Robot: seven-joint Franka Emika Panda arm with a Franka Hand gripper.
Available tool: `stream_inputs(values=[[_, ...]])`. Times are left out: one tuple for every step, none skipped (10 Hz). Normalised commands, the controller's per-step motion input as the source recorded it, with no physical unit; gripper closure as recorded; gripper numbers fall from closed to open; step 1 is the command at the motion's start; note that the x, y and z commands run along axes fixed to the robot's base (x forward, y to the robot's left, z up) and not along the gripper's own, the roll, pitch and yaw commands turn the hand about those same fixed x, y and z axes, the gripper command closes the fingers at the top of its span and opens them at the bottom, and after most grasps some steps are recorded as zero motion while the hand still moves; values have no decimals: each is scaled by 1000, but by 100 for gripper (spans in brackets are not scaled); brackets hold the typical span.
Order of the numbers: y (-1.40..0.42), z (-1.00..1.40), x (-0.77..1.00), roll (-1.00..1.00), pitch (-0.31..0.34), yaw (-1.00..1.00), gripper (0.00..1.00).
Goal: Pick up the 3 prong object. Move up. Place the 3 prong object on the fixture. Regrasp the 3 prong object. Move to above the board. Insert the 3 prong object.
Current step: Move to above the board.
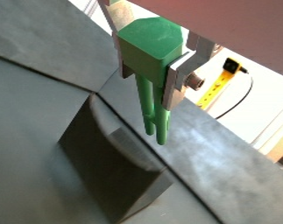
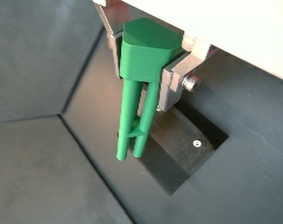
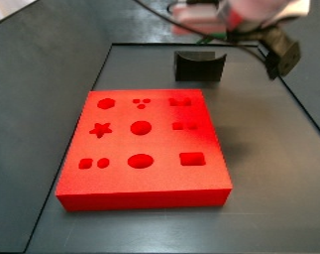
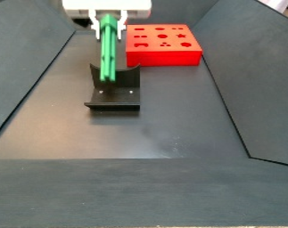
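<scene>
The slim bright green plastic 3 prong object (image 2: pixel 137 87) hangs tilted, prongs slanting downward, clamped at its thick triangular head between the flat silver fingers (image 2: pixel 171 80) of the gripper (image 1: pixel 153 54). The jaws are closed onto that head, with nothing else between them. In both wrist views the prong tips sit above the small dark grey-black fixture (image 1: pixel 106 166), apart from it. In a side view the green piece (image 4: pixel 108 52) stands over the fixture (image 4: pixel 115 93), its lower end close to the upright back of the bracket; contact cannot be judged. The large flat bright red board (image 3: pixel 149 149) with its shaped cut-outs lies on the dark floor just beside the fixture (image 3: pixel 198 66), unoccupied
</scene>
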Motion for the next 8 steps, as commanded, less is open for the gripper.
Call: stream_inputs(values=[[-97,1000,5,-77,-55,-205,100],[-89,1000,-1,-85,14,-196,100],[-85,1000,-4,-87,45,-182,100],[-76,1000,-13,-82,97,-139,100],[-72,1000,-17,-73,123,-101,100],[-66,1000,-21,-62,148,-53,100],[-63,1000,-22,-58,157,-29,100],[-57,1000,-20,-45,164,16,100]])
